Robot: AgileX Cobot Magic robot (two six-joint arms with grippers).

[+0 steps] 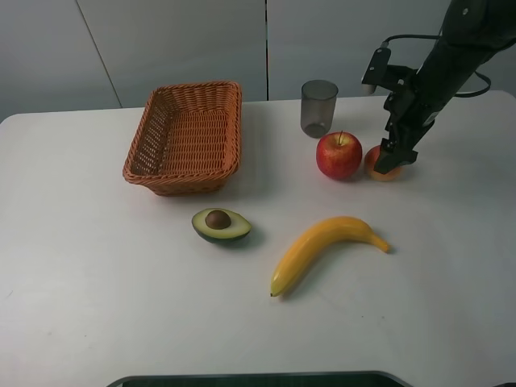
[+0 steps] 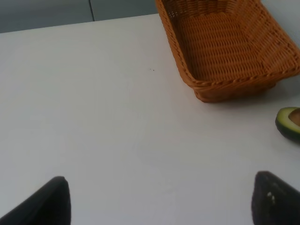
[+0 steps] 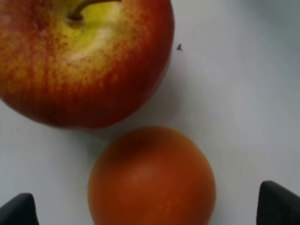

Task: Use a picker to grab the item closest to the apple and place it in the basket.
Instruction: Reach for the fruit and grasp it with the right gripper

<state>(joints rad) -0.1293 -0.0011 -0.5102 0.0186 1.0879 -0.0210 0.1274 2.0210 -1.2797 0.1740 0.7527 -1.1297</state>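
A red apple (image 1: 339,155) stands on the white table, and a small orange fruit (image 1: 380,164) lies right beside it, nearly touching. My right gripper (image 1: 397,153) hangs directly over that orange fruit (image 3: 152,178), open, with a fingertip (image 3: 277,202) on each side of it and the apple (image 3: 84,58) just beyond. The woven basket (image 1: 187,137) sits empty at the back left. My left gripper (image 2: 159,201) is open over bare table, with the basket (image 2: 229,47) and an avocado's edge (image 2: 288,123) ahead of it; it is outside the exterior high view.
A grey cup (image 1: 318,107) stands behind the apple. A halved avocado (image 1: 221,225) and a yellow banana (image 1: 326,247) lie toward the front. A dark edge (image 1: 258,379) runs along the table's front.
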